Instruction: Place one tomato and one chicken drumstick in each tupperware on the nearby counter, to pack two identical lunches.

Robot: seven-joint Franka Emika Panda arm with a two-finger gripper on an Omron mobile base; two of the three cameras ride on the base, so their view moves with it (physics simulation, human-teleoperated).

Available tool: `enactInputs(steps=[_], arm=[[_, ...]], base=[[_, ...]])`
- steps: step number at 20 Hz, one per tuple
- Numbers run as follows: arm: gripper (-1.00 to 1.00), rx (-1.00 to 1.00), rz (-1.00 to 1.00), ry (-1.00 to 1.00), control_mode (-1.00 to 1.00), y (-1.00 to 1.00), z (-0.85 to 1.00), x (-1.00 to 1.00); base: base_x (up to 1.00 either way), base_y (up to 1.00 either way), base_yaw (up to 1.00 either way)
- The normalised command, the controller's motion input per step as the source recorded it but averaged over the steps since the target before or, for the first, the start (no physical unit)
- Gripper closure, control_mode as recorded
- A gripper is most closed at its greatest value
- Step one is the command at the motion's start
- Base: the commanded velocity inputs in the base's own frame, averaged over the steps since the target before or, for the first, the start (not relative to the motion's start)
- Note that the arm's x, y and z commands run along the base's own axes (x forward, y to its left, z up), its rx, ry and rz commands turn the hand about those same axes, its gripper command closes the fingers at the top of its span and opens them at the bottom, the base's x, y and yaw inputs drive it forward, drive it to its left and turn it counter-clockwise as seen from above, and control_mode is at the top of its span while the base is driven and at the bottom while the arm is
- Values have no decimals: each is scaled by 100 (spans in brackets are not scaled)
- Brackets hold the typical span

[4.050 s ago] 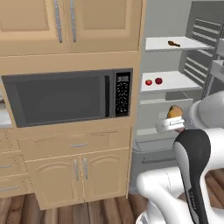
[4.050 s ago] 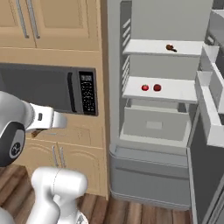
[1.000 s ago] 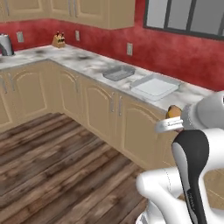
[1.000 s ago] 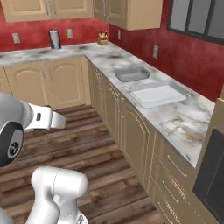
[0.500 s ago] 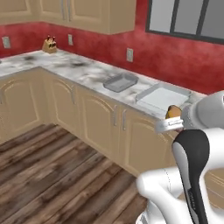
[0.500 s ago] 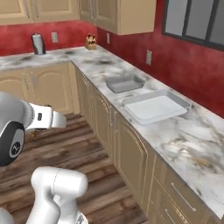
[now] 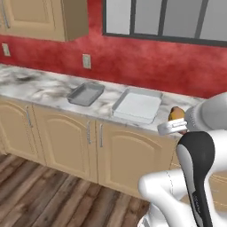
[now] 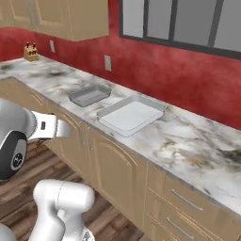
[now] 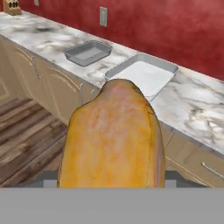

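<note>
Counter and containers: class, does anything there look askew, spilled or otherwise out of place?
Nothing stands out. The two containers, grey and white, sit flat and empty on the counter, nothing spilled. The drumstick is in the end effector.

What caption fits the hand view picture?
A chicken drumstick held up close, with two empty tupperware containers waiting on the marble counter.

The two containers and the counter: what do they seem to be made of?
The small container looks like grey, half-clear plastic, perhaps metal. The large container looks white and matte, probably plastic. The counter looks like polished marble, white-grey with dark veins.
</note>
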Motion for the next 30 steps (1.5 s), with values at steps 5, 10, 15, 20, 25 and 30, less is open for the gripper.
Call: enactInputs(steps=[5, 10, 15, 20, 25, 30], arm=[[100, 0, 0, 0, 100, 0, 0, 0], [100, 0, 0, 0, 100, 0, 0, 0], [100, 0, 0, 0, 100, 0, 0, 0], [100, 0, 0, 0, 100, 0, 0, 0], [100, 0, 0, 0, 100, 0, 0, 0], [100, 0, 0, 0, 100, 0, 0, 0]], base=[[51, 79, -46], [45, 98, -35], [42, 85, -37], [52, 70, -40], [60, 47, -40], [63, 51, -38]])
